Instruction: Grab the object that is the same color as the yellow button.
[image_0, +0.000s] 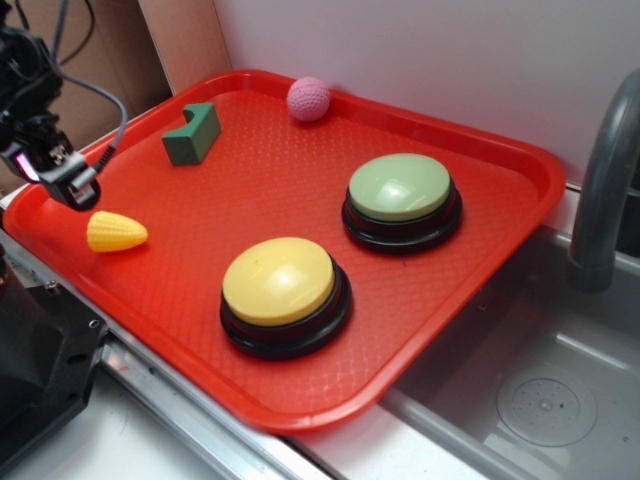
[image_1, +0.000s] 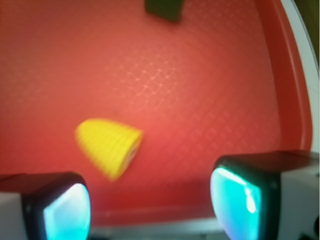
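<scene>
You have a red tray resting across a metal sink, with a grey faucet at the far right edge. On the tray, nearest the front, sits the yellow button, a pale dome on a black base. Just behind and right of it is the green button, same build, not touching. At the back left lies a dark green notched block; you see its edge at the top of the wrist view too. A pink dimpled ball rests against the tray's back rim.

Your gripper hangs over the tray's left rim, above and left of the toy corn. Jaws stand apart, nothing between them; in the wrist view both fingertips frame bare tray. The corn lies on its side near the left edge, well apart from both buttons, untouched. The wrist view is blurred, with the corn ahead of the left finger.
</scene>
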